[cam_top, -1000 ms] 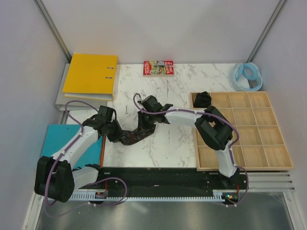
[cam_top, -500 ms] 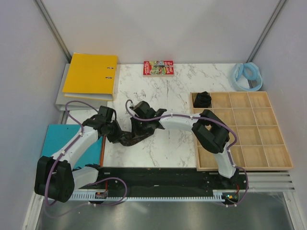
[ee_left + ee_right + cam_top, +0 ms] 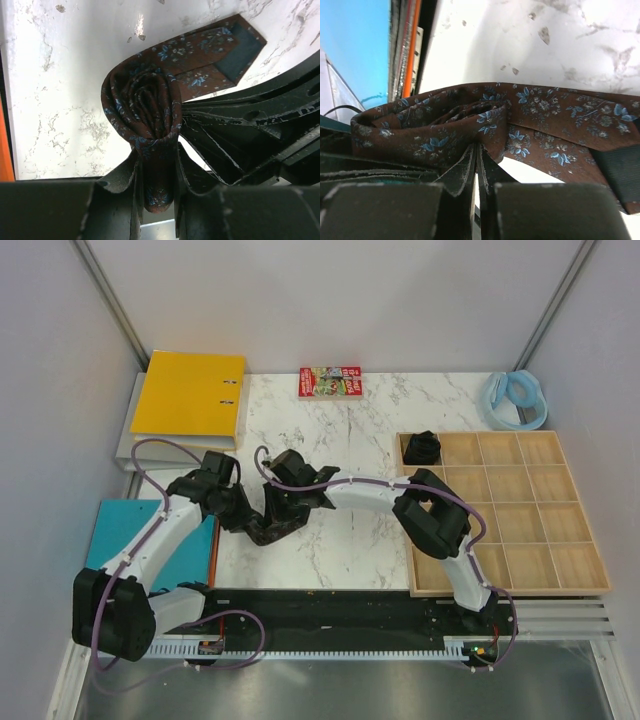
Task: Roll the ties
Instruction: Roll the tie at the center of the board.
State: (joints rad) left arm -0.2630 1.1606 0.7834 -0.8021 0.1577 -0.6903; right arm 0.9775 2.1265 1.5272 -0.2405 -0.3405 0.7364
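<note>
One tie, dark brown with small blue flowers, lies partly coiled on the marble near the table's left front. In the left wrist view its coil stands between my left gripper's fingers, which are shut on it, and the pointed end trails off flat. My right gripper is shut, its tips pressed against the coil's folded edge from the other side. From above, the left gripper and the right gripper meet at the tie. Another rolled tie sits in the wooden tray's far left compartment.
The wooden compartment tray fills the right side. A yellow binder lies at the back left, a red booklet at the back middle, a pale blue looped band at the back right. A teal board borders the table's left edge.
The right arm has shifted slightly left along the tie, its shut tips now at the coil. The left gripper has shifted slightly up and back, still holding the tie.
</note>
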